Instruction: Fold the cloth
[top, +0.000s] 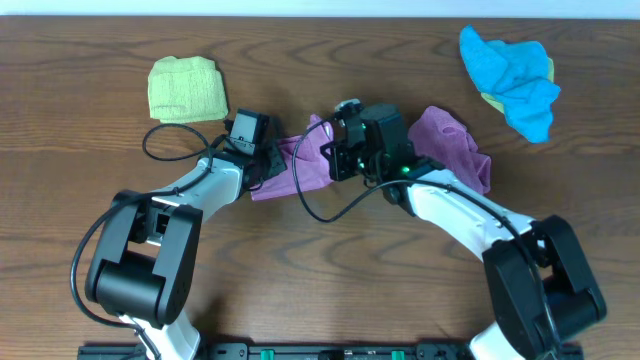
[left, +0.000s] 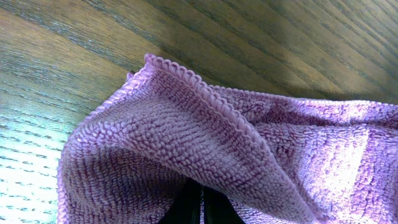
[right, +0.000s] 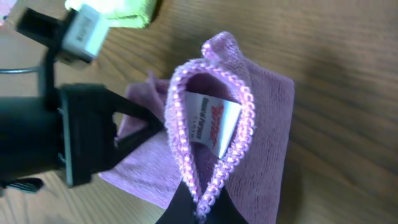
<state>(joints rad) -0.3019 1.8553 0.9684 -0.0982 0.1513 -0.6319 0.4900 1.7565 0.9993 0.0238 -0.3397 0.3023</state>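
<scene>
The left pincer (top: 264, 160) and right pincer (top: 338, 150) sit close together mid-worktop (top: 320, 270) from above, both at the purple cloth (top: 300, 172). It lies rumpled and ends at the right pincer, with no neat fold yet, so I'd say most of the work is left. The left wrist view shows what that hides: its pincer clamped on cloth draped over the tips. Only the right wrist view shows its pincer closed on a hem looping round a label (right: 211, 121).
</scene>
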